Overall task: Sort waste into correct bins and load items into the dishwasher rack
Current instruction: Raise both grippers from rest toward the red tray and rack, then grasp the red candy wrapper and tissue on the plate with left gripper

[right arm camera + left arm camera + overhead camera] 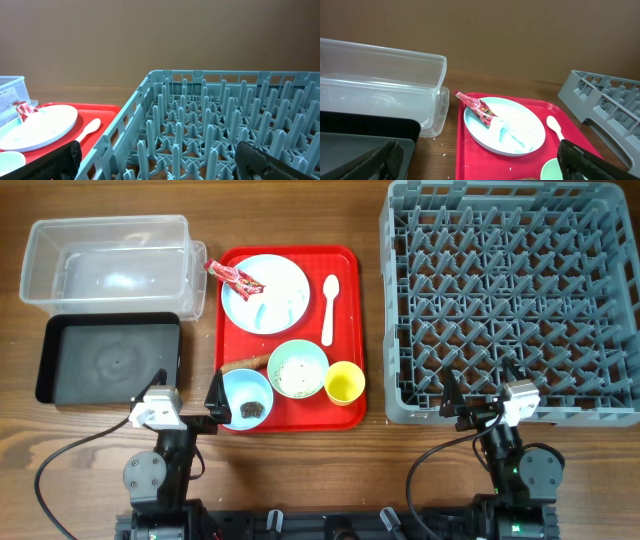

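Note:
A red serving tray (350, 300) holds a pale blue plate (285, 280) with a red-and-white wrapper (235, 277) and crumpled tissue (268, 310). It also holds a white spoon (329, 310), a pale green bowl (298, 352) with rice grains, a light blue bowl (240, 387) with dark crumbs, a yellow cup (344, 383) and a brown stick (243, 364). The grey rack (510, 300) is at the right. My left gripper (213, 402) (477, 160) is open and empty at the tray's front left corner. My right gripper (455, 405) (157, 157) is open and empty at the rack's front edge.
A clear tub (110, 265) stands at the back left, with a black tray (110, 360) in front of it. The plate (520, 120), wrapper (479, 106) and spoon (554, 126) show in the left wrist view. Bare wood lies between tray and rack.

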Controlling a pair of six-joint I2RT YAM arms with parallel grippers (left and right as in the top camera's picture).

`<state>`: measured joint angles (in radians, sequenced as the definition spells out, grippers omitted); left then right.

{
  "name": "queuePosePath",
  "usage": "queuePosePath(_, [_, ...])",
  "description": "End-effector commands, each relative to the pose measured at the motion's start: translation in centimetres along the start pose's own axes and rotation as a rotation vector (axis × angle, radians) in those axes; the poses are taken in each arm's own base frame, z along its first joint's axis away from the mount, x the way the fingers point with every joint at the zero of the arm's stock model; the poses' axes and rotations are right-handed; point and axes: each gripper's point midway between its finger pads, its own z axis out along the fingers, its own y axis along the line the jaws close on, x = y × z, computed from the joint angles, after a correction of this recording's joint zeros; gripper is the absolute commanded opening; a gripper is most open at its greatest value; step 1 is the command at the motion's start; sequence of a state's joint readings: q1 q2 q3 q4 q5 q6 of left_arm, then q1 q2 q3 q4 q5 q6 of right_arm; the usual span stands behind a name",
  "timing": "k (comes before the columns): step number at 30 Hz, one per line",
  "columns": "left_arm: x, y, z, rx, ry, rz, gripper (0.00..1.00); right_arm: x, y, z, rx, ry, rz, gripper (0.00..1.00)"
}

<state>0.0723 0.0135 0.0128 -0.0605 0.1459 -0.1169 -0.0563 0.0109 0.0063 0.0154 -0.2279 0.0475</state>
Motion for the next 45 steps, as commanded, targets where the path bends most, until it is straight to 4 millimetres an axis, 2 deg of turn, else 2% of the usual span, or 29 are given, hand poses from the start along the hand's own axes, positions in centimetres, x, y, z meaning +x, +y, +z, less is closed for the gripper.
queuePosePath(1, [0.2, 0.2, 0.0, -0.011, -0.001, 0.004, 1.00, -0.1, -0.2, 0.0, 0.012, -0.005, -0.015, 1.00])
queuePosePath(7, [0.1, 0.2, 0.0, -0.009, -0.004, 0.004, 1.00, -0.3, -0.4, 0.0, 0.020, -0.013, -0.024, 1.00])
queuePosePath(11, [0.2, -1.9, -0.1, 0.113, 0.006, 0.000, 1.00, -0.2, -0.2, 0.0, 0.013, -0.011, 0.018, 1.00])
queuePosePath(15, [-0.6, -3.2, -0.3, 0.184, -0.019, -0.002, 1.00, -1.7, 0.5, -0.1, -0.028, -0.067, 0.025, 1.00])
queuePosePath(22, [-4.1, -3.9, -0.6, 0.217, -0.133, -0.087, 1.00, -7.1, 1.2, -1.1, -0.056, -0.234, 0.006, 1.00])
queuePosePath(29, [-8.8, -4.9, -0.3, 0.225, -0.129, -0.085, 1.00, -12.9, 2.2, -1.8, -0.094, -0.294, -0.026, 1.00])
queuePosePath(32, [-11.0, -6.0, 1.3, 0.263, -0.047, -0.098, 1.00, -15.0, 3.3, -1.1, -0.158, -0.267, -0.032, 1.00])
queuePosePath(34, [-12.1, -6.6, 3.9, 0.281, 0.080, -0.128, 1.00, -16.3, 4.2, 0.5, -0.224, -0.200, -0.056, 1.00])
queuePosePath(36, [-12.4, -6.3, 6.0, 0.252, 0.188, -0.161, 1.00, -16.9, 4.4, 2.0, -0.254, -0.123, -0.033, 1.00])
queuePosePath(40, [-12.4, -6.0, 10.7, 0.204, 0.409, -0.222, 1.00, -16.9, 4.1, 5.3, -0.276, 0.082, 0.025, 1.00])
queuePosePath(45, [-10.7, -8.1, 16.0, 0.208, 0.624, -0.158, 1.00, -15.1, 3.4, 8.1, -0.273, 0.353, 0.060, 1.00])
